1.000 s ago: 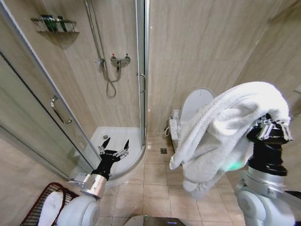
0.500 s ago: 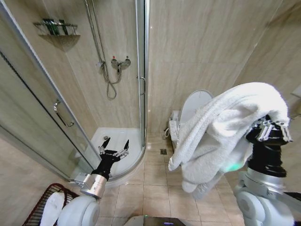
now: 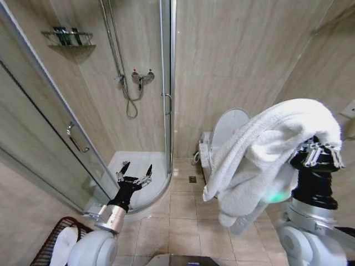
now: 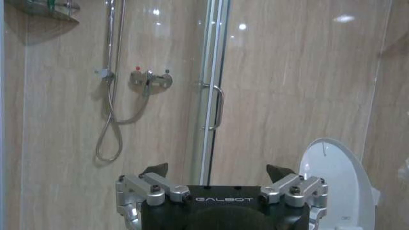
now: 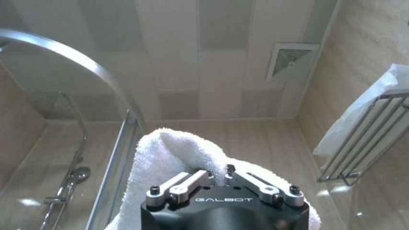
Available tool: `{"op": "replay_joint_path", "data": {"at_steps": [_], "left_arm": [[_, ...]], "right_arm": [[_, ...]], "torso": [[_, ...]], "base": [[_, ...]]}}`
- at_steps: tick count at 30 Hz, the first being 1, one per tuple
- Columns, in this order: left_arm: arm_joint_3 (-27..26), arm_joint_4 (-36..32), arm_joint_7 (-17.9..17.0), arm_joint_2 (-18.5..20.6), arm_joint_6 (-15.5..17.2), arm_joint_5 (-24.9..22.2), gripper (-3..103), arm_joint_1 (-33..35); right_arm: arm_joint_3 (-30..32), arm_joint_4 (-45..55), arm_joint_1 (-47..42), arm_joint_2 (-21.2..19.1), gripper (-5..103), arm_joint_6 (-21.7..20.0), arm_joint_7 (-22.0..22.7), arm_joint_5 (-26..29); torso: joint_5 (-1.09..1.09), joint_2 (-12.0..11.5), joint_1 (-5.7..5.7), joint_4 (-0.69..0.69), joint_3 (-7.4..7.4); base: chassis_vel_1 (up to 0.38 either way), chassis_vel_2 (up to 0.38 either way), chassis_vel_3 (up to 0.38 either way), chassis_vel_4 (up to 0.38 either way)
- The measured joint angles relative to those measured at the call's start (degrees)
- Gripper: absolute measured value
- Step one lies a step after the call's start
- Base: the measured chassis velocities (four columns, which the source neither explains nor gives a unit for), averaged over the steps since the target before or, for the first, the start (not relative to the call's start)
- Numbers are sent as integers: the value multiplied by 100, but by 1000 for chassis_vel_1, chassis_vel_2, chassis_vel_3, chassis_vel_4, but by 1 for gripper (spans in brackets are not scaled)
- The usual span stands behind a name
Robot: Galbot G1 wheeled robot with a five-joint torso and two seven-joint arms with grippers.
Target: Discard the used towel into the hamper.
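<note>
White terry towel (image 3: 266, 149) hangs in thick folds from the raised right gripper (image 5: 219, 180), its fingers clenched on the cloth. Low at the robot's left, the left gripper (image 3: 135, 172) is spread wide and grasps nothing, in front of the white shower tray, up and to the right of the dark red-brown wire hamper (image 3: 47, 249).

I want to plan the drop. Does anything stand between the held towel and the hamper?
Yes: the left arm. The hamper sits at the robot's left, low on the floor, and the open left pincer reaches out beside it. The right pincer holds the white towel high on the opposite side.
</note>
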Motion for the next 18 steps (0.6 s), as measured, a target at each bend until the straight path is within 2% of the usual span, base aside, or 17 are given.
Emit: {"op": "replay_joint_path", "data": {"at_steps": [7,18], "left_arm": [[0,0,0,0,0,0,100,0],[0,0,0,0,0,0,100,0]], "right_arm": [[-17,-2,16,-6,3,0,37,42],[-13,-2,43,-50,3,63,31,113]], "torso": [[0,262,122,0,141],[0,276,129,0,149]], "base": [[0,0,0,0],[0,0,0,0]]}}
